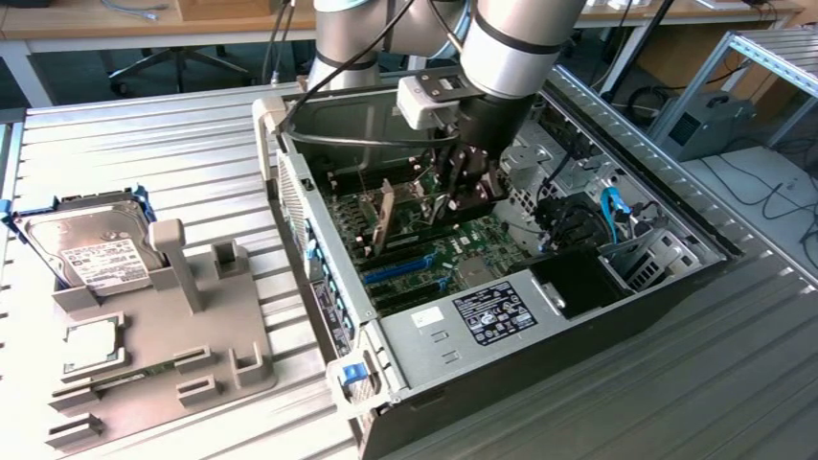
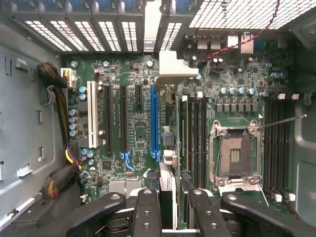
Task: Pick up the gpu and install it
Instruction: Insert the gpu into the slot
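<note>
While I hang inside the case: my black two-fingered hand [image 1: 463, 192] sits low over the green motherboard [image 1: 442, 244], reaching in from above because the open black computer tower [image 1: 665, 287] lies on its side on the ribbed metal bench [image 1: 153, 153].
Hand state: my fingers [image 2: 146, 212] are pinching the thin black-faced gpu card with its silver bracket [image 2: 167, 190] edge-on between them, neither spread wide nor fully pressed together.
Gpu position: upright, lower edge pointing down at the board, in line with the long blue expansion slot [image 2: 154, 121]; I judge it held vertical so its edge can meet a slot. Whether it touches yet, I cannot tell.
Left on the bench: grey moulded parts holder [image 1: 167, 355] carrying a silver hard drive with white label [image 1: 90, 249], well apart from the tower.
</note>
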